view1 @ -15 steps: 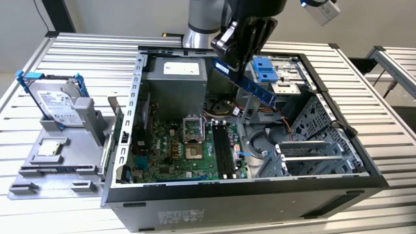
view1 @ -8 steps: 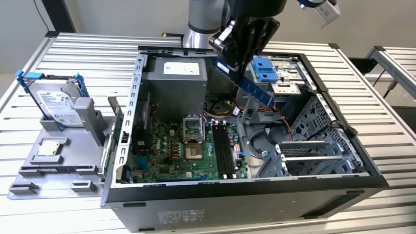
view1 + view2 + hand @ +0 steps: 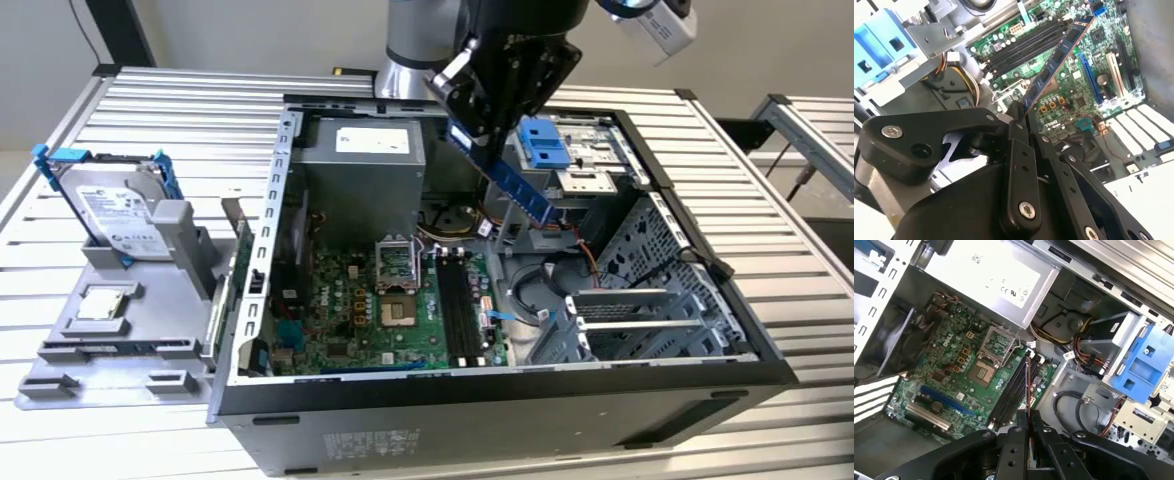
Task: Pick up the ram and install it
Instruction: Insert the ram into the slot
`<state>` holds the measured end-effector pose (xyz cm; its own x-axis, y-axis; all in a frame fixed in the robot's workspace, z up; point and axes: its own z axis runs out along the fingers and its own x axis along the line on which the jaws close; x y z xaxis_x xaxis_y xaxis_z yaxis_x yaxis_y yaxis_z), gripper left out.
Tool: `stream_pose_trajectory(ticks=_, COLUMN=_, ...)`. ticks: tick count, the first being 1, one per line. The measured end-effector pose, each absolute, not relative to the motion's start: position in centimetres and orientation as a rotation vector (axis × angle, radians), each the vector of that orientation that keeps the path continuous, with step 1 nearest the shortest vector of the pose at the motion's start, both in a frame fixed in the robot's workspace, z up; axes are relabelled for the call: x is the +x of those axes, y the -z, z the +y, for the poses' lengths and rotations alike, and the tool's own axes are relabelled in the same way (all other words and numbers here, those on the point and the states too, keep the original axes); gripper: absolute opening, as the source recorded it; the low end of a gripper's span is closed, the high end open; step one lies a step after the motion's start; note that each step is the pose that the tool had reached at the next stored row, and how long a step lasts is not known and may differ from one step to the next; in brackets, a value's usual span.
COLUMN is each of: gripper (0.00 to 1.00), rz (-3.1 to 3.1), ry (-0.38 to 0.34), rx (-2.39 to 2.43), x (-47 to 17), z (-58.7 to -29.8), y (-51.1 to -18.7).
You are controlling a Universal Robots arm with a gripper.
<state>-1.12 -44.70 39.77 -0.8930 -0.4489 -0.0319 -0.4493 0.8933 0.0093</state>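
Hand (image 3: 1016, 114): being closed on one end of the ram (image 3: 1056, 57).
Ram: being held tilted in the air, seemingly clear of the memory slots (image 3: 1009, 390).
Computer case (image 3: 467, 420): lying open, being overhung by the ram.

upper end of the ram (image 3: 515, 186) buried inside the end effector (image 3: 469, 136), arm (image 3: 411, 50) cropped by the exterior view's top edge

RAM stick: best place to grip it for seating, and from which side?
Probably pinch the ram across its two flat faces near one short end, coming from above the open case. It is thin and flat, so the faces give purchase and the long edges stay free for the memory slots. The gripper holds it so now, tilted above them.
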Motion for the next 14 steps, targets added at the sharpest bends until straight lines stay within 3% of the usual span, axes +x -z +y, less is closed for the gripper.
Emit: stream_pose_trajectory(ticks=14, gripper=0.00, rz=3.085, ry=-0.021, rx=-0.399, x=-1.12, z=-44.70, y=-39.76)
